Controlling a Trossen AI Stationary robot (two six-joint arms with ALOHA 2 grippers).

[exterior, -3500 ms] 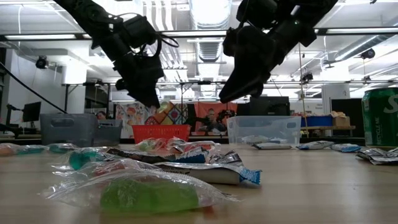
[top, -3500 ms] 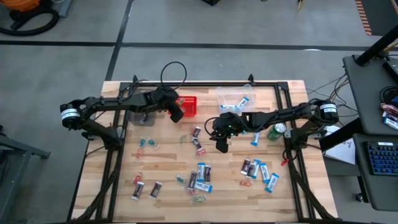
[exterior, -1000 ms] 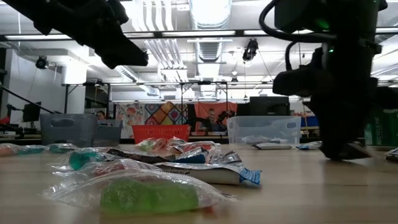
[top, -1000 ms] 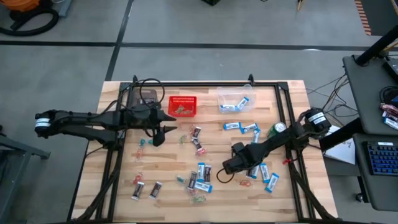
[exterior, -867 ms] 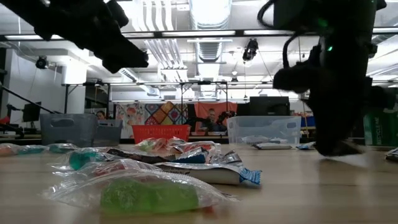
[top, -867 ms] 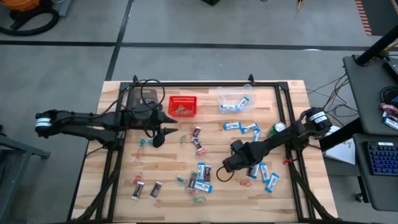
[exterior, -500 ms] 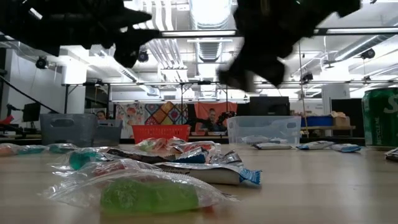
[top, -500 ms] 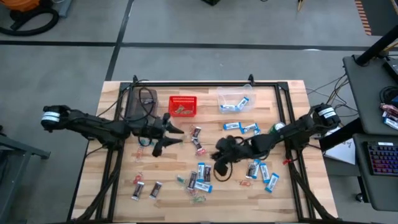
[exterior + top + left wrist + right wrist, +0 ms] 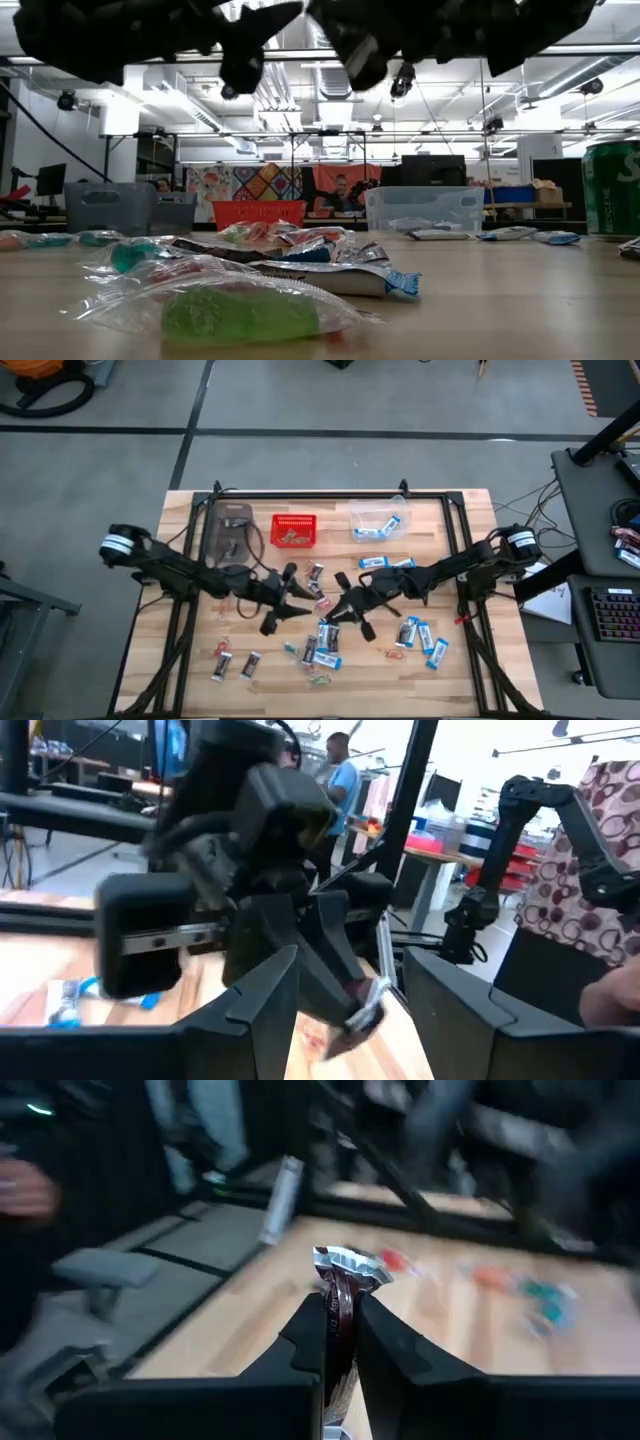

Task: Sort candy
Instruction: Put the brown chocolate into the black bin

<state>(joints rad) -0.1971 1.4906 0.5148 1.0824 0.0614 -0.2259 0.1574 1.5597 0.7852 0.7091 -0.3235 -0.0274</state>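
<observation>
Both arms meet over the middle of the tabletop (image 9: pixel 440 520). The right gripper (image 9: pixel 343 612) reaches in from the right side, and its jaws are clamped narrow on a dark brown mini bar (image 9: pixel 338 1312) — the right wrist view shows the bar standing on edge between the two fingers (image 9: pixel 300 1342), crimped silver end sticking out past them. The left gripper (image 9: pixel 283 600) comes in from the left w/ jaws part open, holding nothing; in the left wrist view its fingers (image 9: pixel 262 992) frame the right gripper just ahead, bar still pinched there. In the high view the two grippers sit close, tips nearly facing, above a cluster of blue-and-white packets (image 9: pixel 325 640) and dark bars near the table's centre. More blue-and-white packets (image 9: pixel 422 635) lie toward the right edge, a few more (image 9: pixel 385 563) beside the right arm. Small twist-wrapped pieces (image 9: pixel 233 591) are scattered on the left half, plus two dark bars (image 9: pixel 237 664) near the front left. At the back — a red basket (image 9: pixel 294 530) and a clear bin (image 9: pixel 376 519) holding some blue packets; a green can (image 9: pixel 441 568) stands near the right arm. Low view: a green wrapped sweet (image 9: pixel 235 312) lies closest to the camera.
</observation>
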